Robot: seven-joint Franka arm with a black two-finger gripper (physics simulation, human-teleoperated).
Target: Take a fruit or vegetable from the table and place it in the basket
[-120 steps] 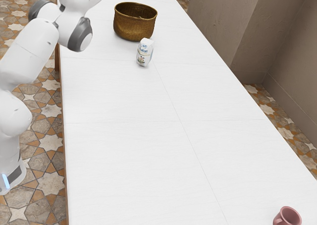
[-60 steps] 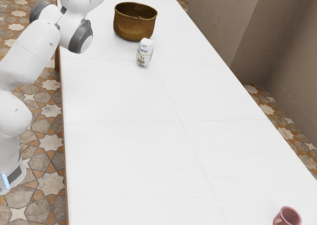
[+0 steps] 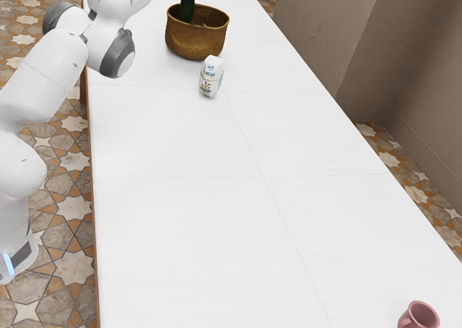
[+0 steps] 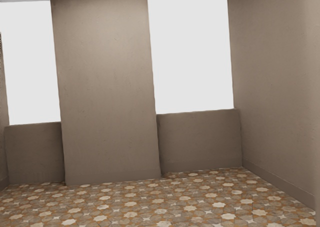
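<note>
Robot arm (image 3: 43, 82), white with grey joint caps: base low at the exterior view's left, beside the table; links climbing, bent, towards the upper part of that view; the last visible links over the table's edge.

Hand: turned outward, its camera facing patterned floor (image 4: 145, 207), then brown walls (image 4: 107, 87) with bright openings.

Gripper: whether spread or pressed together, cannot tell; what it holds or touches, likewise.

Table (image 3: 180, 234), white, its long edge at the exterior view's left running beside the arm, the opposite one slanting inward with distance.

Mug (image 3: 419, 318), pink, at the near end, towards the exterior view's right.

Tabletop, a broad bare stretch between mug and carton.

Carton (image 3: 211, 77), white, printed, upright, just on the near side of the basket.

Basket (image 3: 195, 40), brown, woven, upright, near the far end.

Vegetable (image 3: 188, 3), dark green, long, nearly upright, its lower part seen within the basket's opening, its tip above the rim; whether it rests inside, cannot tell.
</note>
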